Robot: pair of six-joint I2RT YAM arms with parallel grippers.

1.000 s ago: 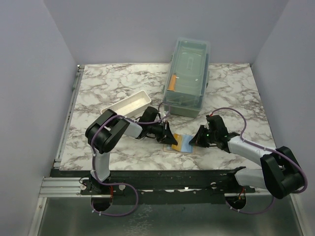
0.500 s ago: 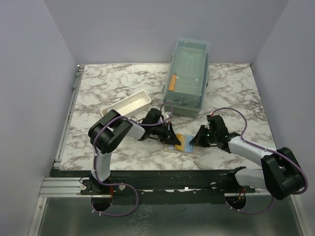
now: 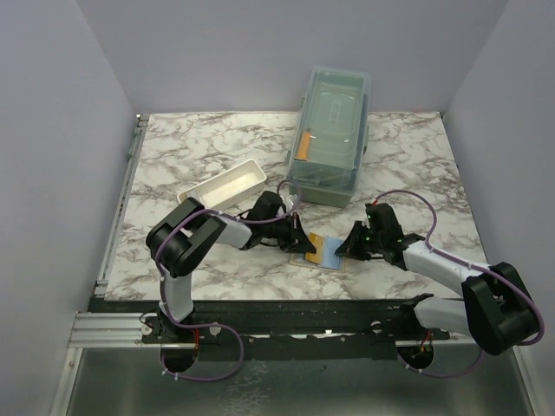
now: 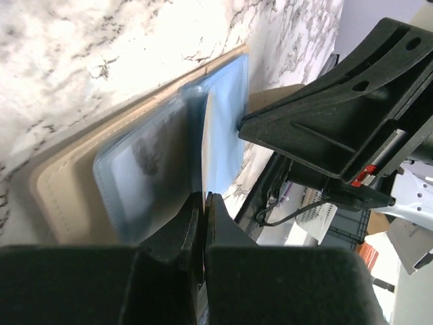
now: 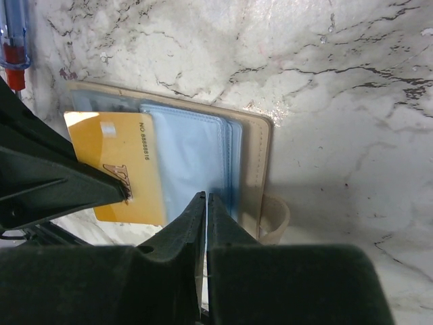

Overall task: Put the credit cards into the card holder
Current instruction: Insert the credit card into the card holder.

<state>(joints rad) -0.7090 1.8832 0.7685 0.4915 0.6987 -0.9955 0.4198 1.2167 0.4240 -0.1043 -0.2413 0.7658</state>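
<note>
Lower centre, overhead view: the wallet (image 3: 323, 258) lies open. The right gripper (image 5: 205, 200), closed, pinches its blue lining (image 5: 193, 145), apparently steadying the pocket. The left gripper (image 4: 205, 200), clamped on the orange card (image 5: 125, 162), presents it at the pocket mouth.

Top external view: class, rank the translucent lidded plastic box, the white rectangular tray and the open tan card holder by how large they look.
1. translucent lidded plastic box, largest
2. white rectangular tray, clearly smaller
3. open tan card holder, smallest
</note>
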